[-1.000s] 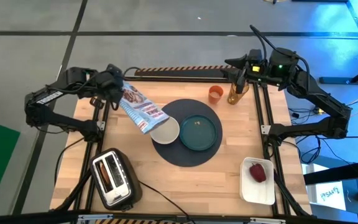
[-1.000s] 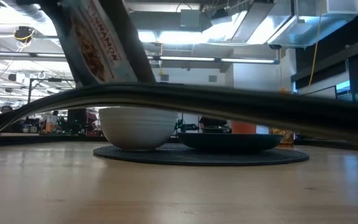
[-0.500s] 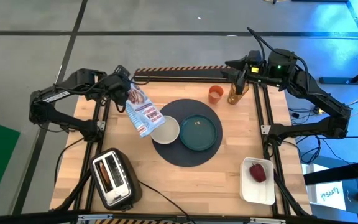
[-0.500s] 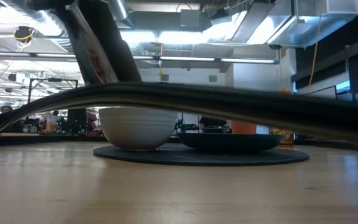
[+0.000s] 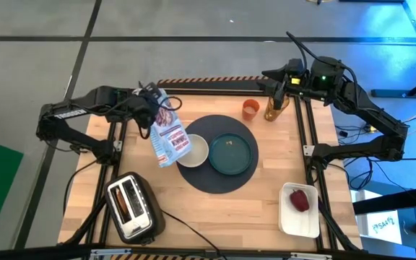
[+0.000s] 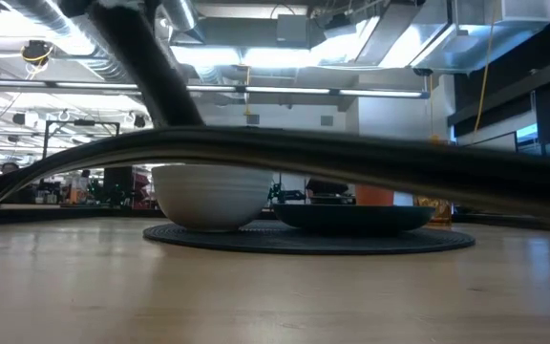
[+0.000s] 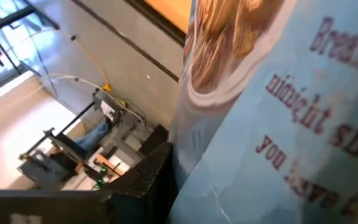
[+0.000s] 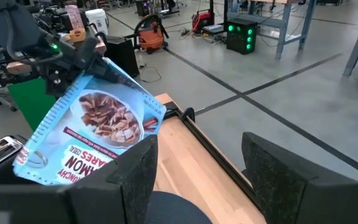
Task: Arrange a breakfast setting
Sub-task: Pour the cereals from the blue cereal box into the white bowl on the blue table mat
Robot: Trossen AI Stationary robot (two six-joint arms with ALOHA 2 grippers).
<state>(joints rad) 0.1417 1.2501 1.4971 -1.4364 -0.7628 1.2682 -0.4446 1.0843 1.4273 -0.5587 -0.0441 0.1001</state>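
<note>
Cereal bag swung upright, left hand clamped on it above white bowl, right hand apart

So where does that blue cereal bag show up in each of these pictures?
High view: cereal bag hangs tilted over the white bowl, left of centre.
Low view: edge-on at upper left, above the white bowl.
Left wrist view: fills the right side.
Right wrist view: at left.
Shared landmark: the wooden table.

Industrial lab hall: exposed ceiling ducts, concrete floor, workbenches
</note>
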